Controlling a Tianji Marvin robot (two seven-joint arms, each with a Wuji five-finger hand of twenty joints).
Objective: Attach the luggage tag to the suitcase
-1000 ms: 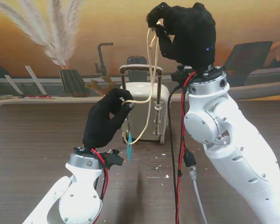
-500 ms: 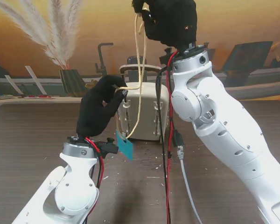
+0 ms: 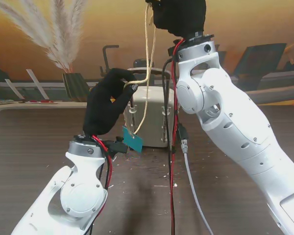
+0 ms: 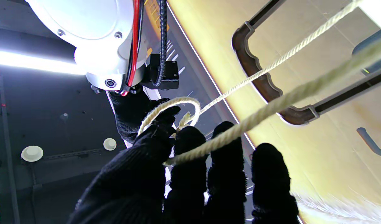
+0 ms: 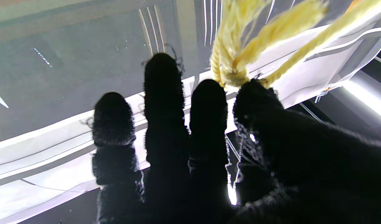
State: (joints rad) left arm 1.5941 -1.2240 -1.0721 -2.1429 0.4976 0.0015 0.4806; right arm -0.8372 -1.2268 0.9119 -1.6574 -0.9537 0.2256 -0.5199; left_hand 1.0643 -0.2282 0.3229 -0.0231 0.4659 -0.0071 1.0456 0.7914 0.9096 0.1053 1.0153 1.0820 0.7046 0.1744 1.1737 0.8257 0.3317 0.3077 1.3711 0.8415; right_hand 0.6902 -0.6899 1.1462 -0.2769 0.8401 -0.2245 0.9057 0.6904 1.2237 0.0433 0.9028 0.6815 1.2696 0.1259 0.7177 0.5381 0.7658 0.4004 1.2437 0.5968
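Observation:
A small cream suitcase (image 3: 154,117) stands upright mid-table, its brown pull handle (image 3: 152,72) raised. A cream cord (image 3: 148,54) runs down from my right hand (image 3: 179,17), which is shut on its upper end at the top of the stand view. The cord loops past the handle to my left hand (image 3: 110,105), which pinches it just left of the suitcase. A teal luggage tag (image 3: 133,139) dangles from the cord's low end, in front of the case. In the left wrist view the cord (image 4: 228,137) crosses my fingertips (image 4: 190,140) beside the handle (image 4: 262,90). The right wrist view shows the frayed cord end (image 5: 232,73) held at the thumb.
A dark vase (image 3: 78,85) with pampas grass stands at the back left of the brown table (image 3: 29,147). Dark metal fixtures (image 3: 108,58) rise behind the suitcase. Small white crumbs (image 3: 161,171) litter the table in front of the case. Red and black cables (image 3: 172,161) hang from my right arm.
My right hand has risen and shifted left, drawing the cord upward. The left hand has lifted with it, and the teal tag has risen and swung to face the camera.

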